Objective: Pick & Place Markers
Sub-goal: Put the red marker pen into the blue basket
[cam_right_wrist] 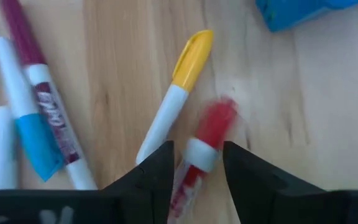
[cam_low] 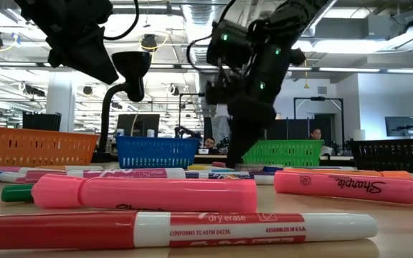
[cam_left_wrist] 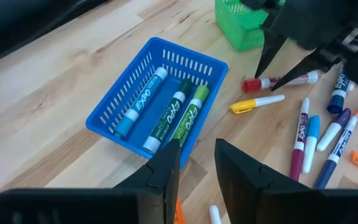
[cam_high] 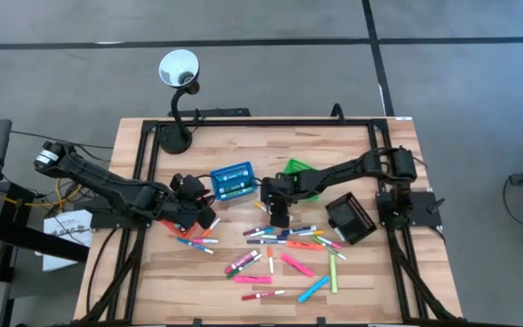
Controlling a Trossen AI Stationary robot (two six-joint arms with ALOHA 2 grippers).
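Now your right gripper (cam_right_wrist: 196,163) straddles a red-capped marker (cam_right_wrist: 207,142) on the desk (cam_high: 152,272), fingers open; close and lift toward 12 o'clock.

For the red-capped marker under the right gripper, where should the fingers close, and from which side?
On the white barrel just behind the red cap of the red-capped marker, coming straight down from above. It lies flat on the wood, and the right gripper is open with a finger on either side of it. The yellow-capped marker lies close beside, so keep the fingers narrow.
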